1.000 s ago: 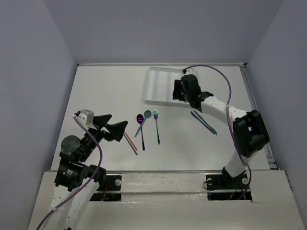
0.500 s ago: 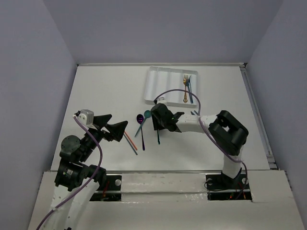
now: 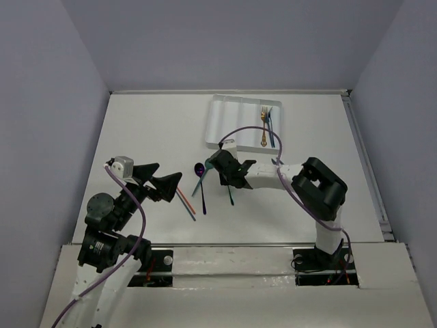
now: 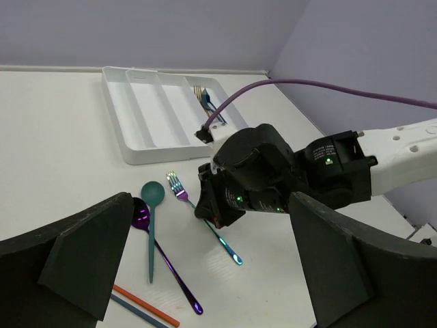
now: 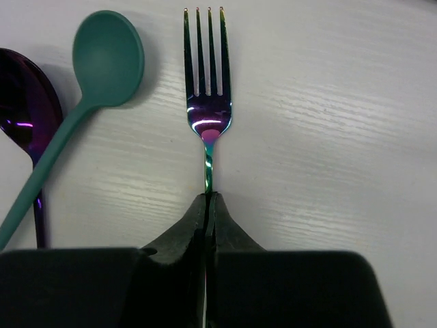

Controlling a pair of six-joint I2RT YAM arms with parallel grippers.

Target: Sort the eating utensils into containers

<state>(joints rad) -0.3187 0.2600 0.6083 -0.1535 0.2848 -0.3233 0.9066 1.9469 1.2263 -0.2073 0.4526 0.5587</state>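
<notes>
1. White table [image 3: 150, 130], bearing everything below.
2. White tray [image 3: 229, 119], far side; gold fork [image 3: 263, 126] and blue fork [image 3: 271, 126] in rightmost compartment.
3. Right claw [image 5: 210, 205], clamped on handle of rainbow fork [image 5: 208, 102], lying on table near tray.
4. Left claw [image 3: 168, 172], fingers wide apart, holding nothing, beside chopsticks [image 3: 186, 202].
5. Teal spoon [image 5: 102, 61] and purple spoon [image 5: 24, 102], just left of rainbow fork.

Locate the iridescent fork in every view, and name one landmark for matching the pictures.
Top external: iridescent fork at centre, mostly hidden under the right gripper; only the handle end shows.
Left wrist: lower centre, tines pointing up-left, handle passing under the gripper.
Right wrist: top centre, tines up, handle pinched.
Shared landmark: purple spoon, left of the fork.
</notes>
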